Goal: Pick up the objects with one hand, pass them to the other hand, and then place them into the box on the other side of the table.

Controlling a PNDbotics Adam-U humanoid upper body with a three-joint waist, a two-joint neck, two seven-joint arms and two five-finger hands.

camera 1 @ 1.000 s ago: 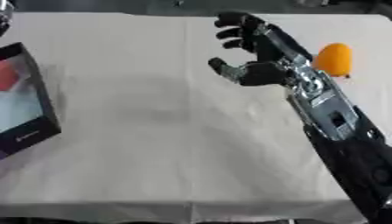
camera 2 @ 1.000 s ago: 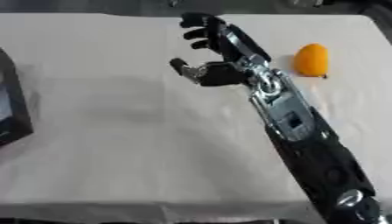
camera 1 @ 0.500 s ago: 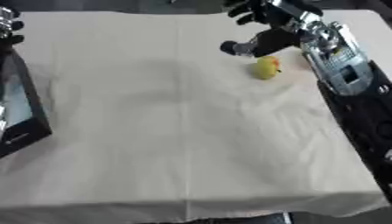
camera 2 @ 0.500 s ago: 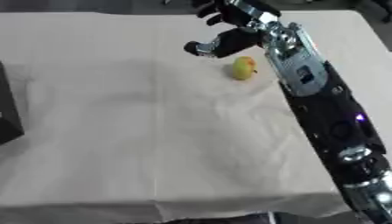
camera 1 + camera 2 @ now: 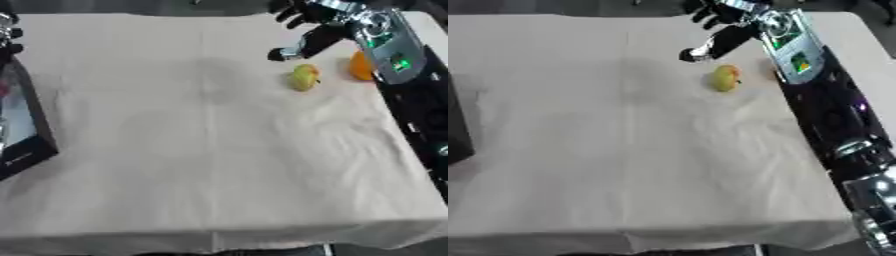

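Presently on the cloth: one small yellow-green rounded fruit [image 5: 304,77], lying loose toward the far right of the beige-covered counter [image 5: 201,150], not yet grasped. One orange rounded fruit [image 5: 360,65], just beside it, partly behind the arm. Right hand [image 5: 308,20]: hovering above and beyond the yellow-green fruit, fingers spread, holding nothing. Black open box [image 5: 22,125]: far left edge (contents unclear). Left hand partly visible. Judged status: pick-up, handover and placing all outstanding.
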